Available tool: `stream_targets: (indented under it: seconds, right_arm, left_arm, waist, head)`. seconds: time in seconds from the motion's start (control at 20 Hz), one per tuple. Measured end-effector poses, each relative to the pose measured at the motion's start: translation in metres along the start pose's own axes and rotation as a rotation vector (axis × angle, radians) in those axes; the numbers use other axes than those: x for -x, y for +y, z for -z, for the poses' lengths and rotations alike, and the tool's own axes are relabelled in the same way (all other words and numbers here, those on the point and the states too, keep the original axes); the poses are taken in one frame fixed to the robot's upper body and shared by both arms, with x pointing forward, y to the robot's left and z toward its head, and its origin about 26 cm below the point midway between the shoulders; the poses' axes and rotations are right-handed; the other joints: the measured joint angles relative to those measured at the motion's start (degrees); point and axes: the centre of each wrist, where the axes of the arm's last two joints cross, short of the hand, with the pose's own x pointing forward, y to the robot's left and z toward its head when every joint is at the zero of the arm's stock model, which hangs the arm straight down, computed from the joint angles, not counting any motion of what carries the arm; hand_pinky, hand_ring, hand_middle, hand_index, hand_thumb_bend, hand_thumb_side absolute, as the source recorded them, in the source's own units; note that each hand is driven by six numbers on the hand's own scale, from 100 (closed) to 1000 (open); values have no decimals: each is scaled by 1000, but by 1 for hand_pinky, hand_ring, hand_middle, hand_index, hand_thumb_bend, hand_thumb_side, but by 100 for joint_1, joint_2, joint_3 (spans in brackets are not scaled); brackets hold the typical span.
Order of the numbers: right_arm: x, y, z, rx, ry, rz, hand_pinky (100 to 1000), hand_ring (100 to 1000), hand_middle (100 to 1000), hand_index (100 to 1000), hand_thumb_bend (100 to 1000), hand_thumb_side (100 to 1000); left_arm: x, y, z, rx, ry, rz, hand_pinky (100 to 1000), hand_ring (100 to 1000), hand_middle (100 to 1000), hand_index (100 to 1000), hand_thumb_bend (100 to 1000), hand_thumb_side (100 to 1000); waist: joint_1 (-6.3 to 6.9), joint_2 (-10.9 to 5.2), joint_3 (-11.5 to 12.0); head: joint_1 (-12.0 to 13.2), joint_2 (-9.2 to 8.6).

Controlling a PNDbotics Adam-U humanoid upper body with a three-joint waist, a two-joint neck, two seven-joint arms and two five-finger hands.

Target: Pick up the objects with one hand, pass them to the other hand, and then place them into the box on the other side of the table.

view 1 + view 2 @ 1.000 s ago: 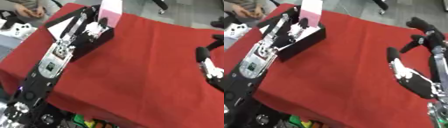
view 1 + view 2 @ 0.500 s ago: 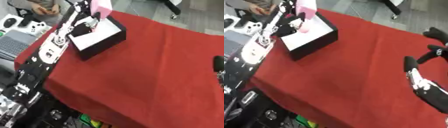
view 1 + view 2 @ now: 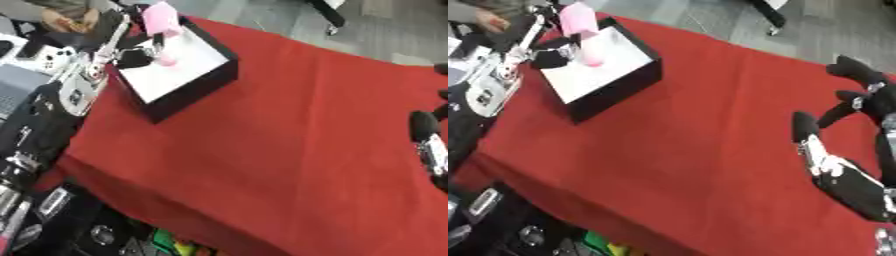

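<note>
Placement is the step in hand: the left hand (image 3: 546,54) sits at about ten o'clock on the table, reaching over the near-left rim of the black box (image 3: 614,87), whose floor is white. A pink object (image 3: 581,30) hangs slightly tilted in the air over the box's far-left corner, its lower end still well above the white floor. The dark fingers lie right beside its base, but motion blur hides whether they are curled round it or already spread, so I cannot tell the hand's state. The right hand (image 3: 842,125) hangs at about three o'clock over the red tablecloth (image 3: 289,140), holding nothing, fingers spread and relaxed, well apart from the box.

To do this step well, I judge the object should be lowered until its bottom rests flat on the white floor before the fingers part, since it is tall, leans, and could topple against the wall. Fingers should open gently, then the hand should lift straight up and clear toward nine o'clock, so it neither brushes the pink object nor catches the box's rim and drags it across the cloth
</note>
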Motion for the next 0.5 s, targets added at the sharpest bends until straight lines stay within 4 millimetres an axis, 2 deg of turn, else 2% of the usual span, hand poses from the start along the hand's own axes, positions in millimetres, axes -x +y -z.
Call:
stream_targets:
  seconds: [0.05, 0.1, 0.15, 0.2, 0.3, 0.35, 0.4, 0.45, 0.5]
  right_arm:
    - [0, 0, 0, -1, 0, 1, 803, 468, 816, 924, 267, 639]
    - [0, 1, 0, -2, -1, 1, 803, 468, 816, 924, 267, 639]
    - [0, 1, 0, -2, -1, 1, 803, 469, 816, 924, 267, 639]
    - [0, 1, 0, -2, -1, 1, 803, 468, 816, 924, 267, 639]
    - [0, 1, 0, -2, -1, 2, 803, 468, 816, 924, 265, 641]
    - [0, 1, 0, -2, -1, 3, 803, 468, 816, 924, 266, 640]
    - [0, 1, 0, -2, -1, 3, 803, 468, 816, 924, 266, 641]
    - [0, 1, 0, -2, -1, 3, 803, 468, 816, 925, 266, 641]
    - [0, 1, 0, -2, -1, 3, 803, 468, 816, 925, 266, 641]
  left_arm:
    - [1, 0, 1, 7, 6, 19, 789, 796, 729, 934, 149, 762]
    - [1, 0, 1, 10, 11, 36, 790, 798, 731, 940, 159, 773]
    - [2, 0, 2, 12, 16, 49, 797, 812, 754, 974, 231, 830]
    - [2, 1, 2, 11, 20, 58, 803, 819, 770, 989, 287, 844]
    - [2, 3, 2, 0, 25, 69, 809, 827, 787, 1000, 316, 848]
    - [2, 5, 2, -8, 26, 71, 830, 840, 812, 1000, 380, 842]
    - [1, 8, 3, -14, 23, 76, 833, 842, 817, 1000, 396, 838]
    - [0, 11, 3, -19, 19, 84, 853, 850, 836, 1000, 471, 823]
    - [0, 16, 4, -21, 13, 97, 855, 851, 838, 1000, 475, 822]
  waist:
    - [2, 0, -8]
    - [5, 0, -8]
    - [8, 0, -8]
    - [12, 0, -9]
    - [25, 0, -10]
    - [33, 0, -11]
    - [38, 0, -11]
    - [41, 0, -12]
    - [41, 0, -12]
  head:
    - [-21, 0]
    - [-40, 0]
    - [-59, 0]
    - [-80, 0]
    - [-109, 0]
    - [-124, 0]
    - [-138, 0]
    - [-154, 0]
    - [-168, 0]
